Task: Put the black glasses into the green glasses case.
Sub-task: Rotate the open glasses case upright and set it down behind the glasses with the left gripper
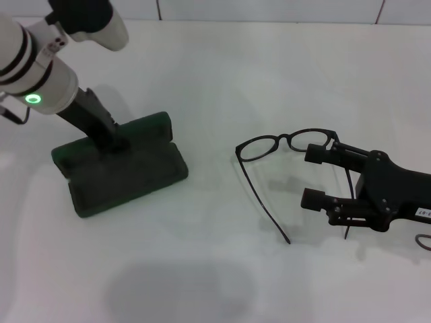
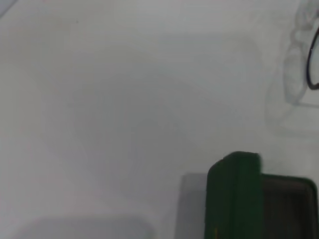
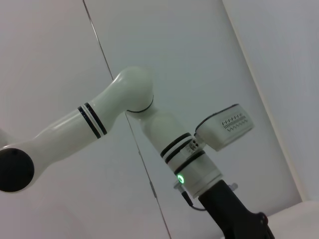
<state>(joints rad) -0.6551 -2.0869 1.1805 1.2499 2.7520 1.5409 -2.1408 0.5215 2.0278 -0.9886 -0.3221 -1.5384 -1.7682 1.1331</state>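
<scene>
We saw the right claw (image 1: 311, 176) released, fingers well above the black glasses (image 1: 286, 142) on the desk (image 1: 222, 74). Left claw (image 1: 111, 138) pressed into the open green glasses case (image 1: 121, 168); grip unclear.

Lab, white robot arm (image 3: 99, 124), panelled wall (image 3: 45, 59)

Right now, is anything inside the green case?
The green glasses case lies open and its tray looks bare. The left gripper covers the hinge area, so that part is hidden. The black glasses lie outside, by the right gripper.
</scene>
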